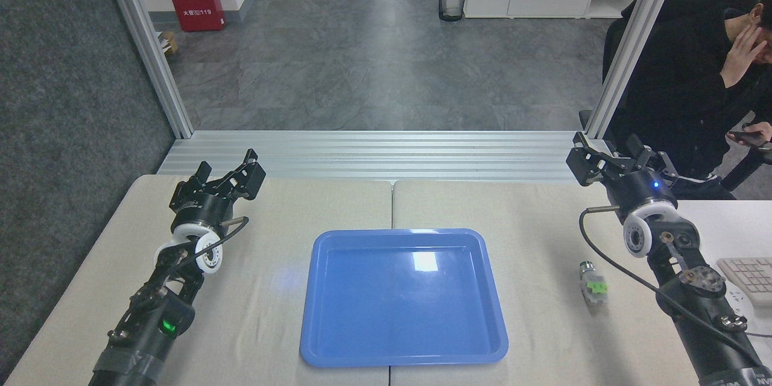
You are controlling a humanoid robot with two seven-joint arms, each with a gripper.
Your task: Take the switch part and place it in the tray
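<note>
The switch part [592, 284] lies on the table [543, 223], right of the tray [403, 295]; probably light, stiff, somewhat slippery; better gripped across its green middle; right gripper [609, 154] spread wide, holding nothing.

A pale beige table [271, 325] is carrying the tray [403, 357], which is lying flat at its middle. The switch part [592, 287] is lying on the bare top well right of the tray, and a white keyboard [748, 277] is sitting farther right still
</note>
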